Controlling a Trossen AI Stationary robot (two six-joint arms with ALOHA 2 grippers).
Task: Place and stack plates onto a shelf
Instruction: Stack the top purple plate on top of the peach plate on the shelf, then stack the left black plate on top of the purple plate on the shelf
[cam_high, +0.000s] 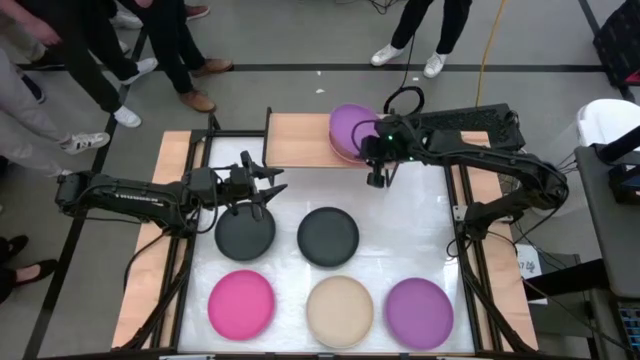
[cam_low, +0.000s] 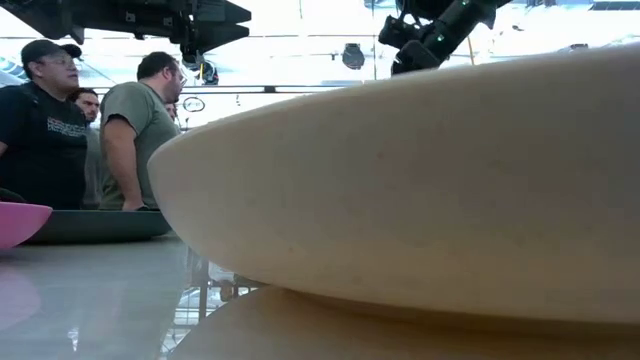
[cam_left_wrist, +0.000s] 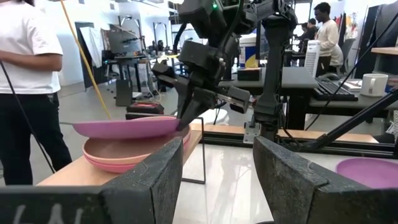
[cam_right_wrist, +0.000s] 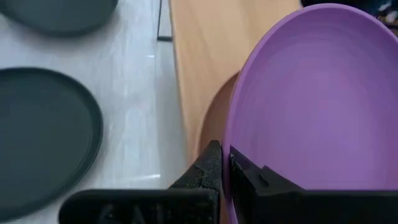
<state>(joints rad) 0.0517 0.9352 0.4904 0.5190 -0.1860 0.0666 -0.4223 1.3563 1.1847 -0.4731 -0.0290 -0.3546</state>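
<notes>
A purple plate (cam_high: 350, 126) sits over a pale pink plate (cam_left_wrist: 118, 154) and a magenta one beneath it, on the light-wood shelf (cam_high: 298, 140) at the table's far side. My right gripper (cam_high: 377, 176) is shut on the purple plate. My left gripper (cam_high: 262, 192) hovers open over the far edge of a dark grey plate (cam_high: 245, 232) and touches nothing. A second dark grey plate (cam_high: 328, 237), a magenta plate (cam_high: 240, 303), a cream plate (cam_high: 340, 311) and another purple plate (cam_high: 418, 312) lie flat on the white tabletop. My right gripper pinches the purple plate's rim (cam_right_wrist: 231, 149) on the plate's side facing the table's near edge, one finger on the inner face and one on the outer. The fingers (cam_left_wrist: 184, 118) slant down from above. The plate stays roughly level just over the pale pink plate.
The shelf's left half (cam_high: 290, 140) is bare wood, and its thin black leg (cam_left_wrist: 203, 149) stands at the near edge. People stand beyond the table's far side (cam_high: 160, 50). In the low view the cream plate (cam_low: 420, 190) fills the foreground and hides most of the table.
</notes>
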